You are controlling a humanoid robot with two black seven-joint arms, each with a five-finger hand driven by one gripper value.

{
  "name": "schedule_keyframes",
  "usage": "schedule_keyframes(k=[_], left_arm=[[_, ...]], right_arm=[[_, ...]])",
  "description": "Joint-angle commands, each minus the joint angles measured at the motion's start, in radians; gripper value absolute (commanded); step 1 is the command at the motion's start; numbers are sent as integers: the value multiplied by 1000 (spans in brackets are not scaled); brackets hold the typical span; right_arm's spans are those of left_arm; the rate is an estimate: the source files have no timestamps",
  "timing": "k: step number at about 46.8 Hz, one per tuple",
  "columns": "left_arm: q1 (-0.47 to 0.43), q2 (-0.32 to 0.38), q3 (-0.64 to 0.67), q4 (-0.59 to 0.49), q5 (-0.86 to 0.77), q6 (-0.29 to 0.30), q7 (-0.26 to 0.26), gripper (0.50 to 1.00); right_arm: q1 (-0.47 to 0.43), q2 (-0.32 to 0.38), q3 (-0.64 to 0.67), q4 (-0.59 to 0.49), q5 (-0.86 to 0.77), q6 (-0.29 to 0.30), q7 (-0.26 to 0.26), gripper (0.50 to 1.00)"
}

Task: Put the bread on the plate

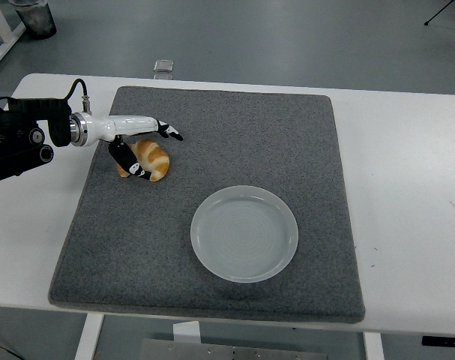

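A golden croissant (155, 159) lies on the grey mat (234, 135), toward its far left. My left hand (160, 156) reaches in from the left edge and straddles the croissant. Its long fingers (167, 132) stretch over the far side, and the thumb (134, 165) sits against the near left side. The fingers are still spread, and the bread rests on the mat. A pale grey round plate (244, 234) lies bare on the mat, to the right of the croissant and nearer to me. My right arm is not in view.
The white table (407, 172) extends around the mat. A small clear object (164, 67) sits at the table's far edge. A dark bin (34, 16) stands on the floor at the top left.
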Motion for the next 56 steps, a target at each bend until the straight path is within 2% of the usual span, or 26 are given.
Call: schedule_keyframes(k=[1,12,20,25,27,29,32,36,56], left_arm=[[0,0,0,-1,3,-1,0,949],[0,0,25,-1,11,-1,0,943],[-2,0,26,-1,12,-1,-2,887],[-5,2,25,0,15,-1,-2,806],[-6,0,25,0,22,0,-2,759],[-6,0,25,0,28,0,-2,694],[-5,0,25,0,43,2,-2,632],[-5,0,25,0,60,3,-3,501],[-6,-8,22,40,66,36,-6,500]], right_arm=[[0,0,0,0,0,0,0,952],[0,0,0,0,0,0,0,952],[0,0,0,0,0,0,0,952],[0,0,0,0,0,0,0,952],[0,0,0,0,0,0,0,952],[0,0,0,0,0,0,0,952],[0,0,0,0,0,0,0,952],[0,0,0,0,0,0,0,954],[0,0,0,0,0,0,0,952]])
